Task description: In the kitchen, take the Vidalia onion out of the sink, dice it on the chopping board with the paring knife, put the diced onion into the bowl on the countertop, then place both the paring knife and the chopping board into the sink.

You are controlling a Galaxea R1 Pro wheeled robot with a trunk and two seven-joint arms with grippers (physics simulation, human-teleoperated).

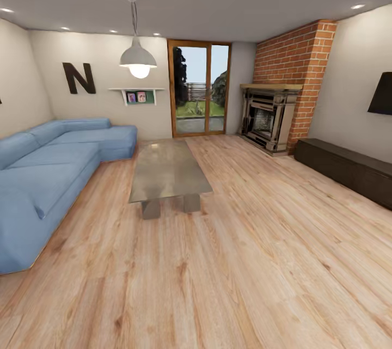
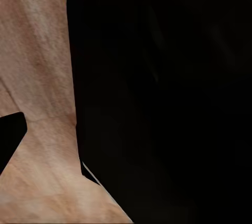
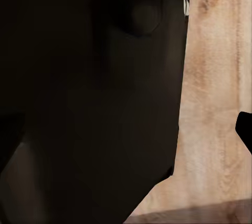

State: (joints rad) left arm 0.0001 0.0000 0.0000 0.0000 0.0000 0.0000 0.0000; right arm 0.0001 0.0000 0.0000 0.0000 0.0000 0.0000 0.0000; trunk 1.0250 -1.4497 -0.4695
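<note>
Head view: living room, not kitchen. Light wood plank floor [image 1: 245, 262] takes up most of the view. Blue L-shaped sofa [image 1: 49, 175] runs along the left wall. Low grey glossy coffee table [image 1: 166, 169] stands on the floor just right of the sofa, apart from it. Red brick chimney breast [image 1: 296, 60] in the far right corner, with a fireplace [image 1: 269, 117] at its foot. Long dark low cabinet [image 1: 348, 166] sits against the right wall, near the fireplace. Wood-framed glass door [image 1: 198, 87] in the far wall, greenery visible through it. White pendant lamp [image 1: 138, 57], lit, hangs above the table area. Dark letter "N" [image 1: 79, 78] on the far wall; small white shelf [image 1: 136, 93] with two framed pictures beside it.

Task items: none can be located here.

Left wrist view: large black robot body part [image 2: 168, 93] close to the lens, wood floor behind. Right wrist view: similar dark part [image 3: 89, 98], wood floor beside it. Jaw state of both grippers: cannot tell.
</note>
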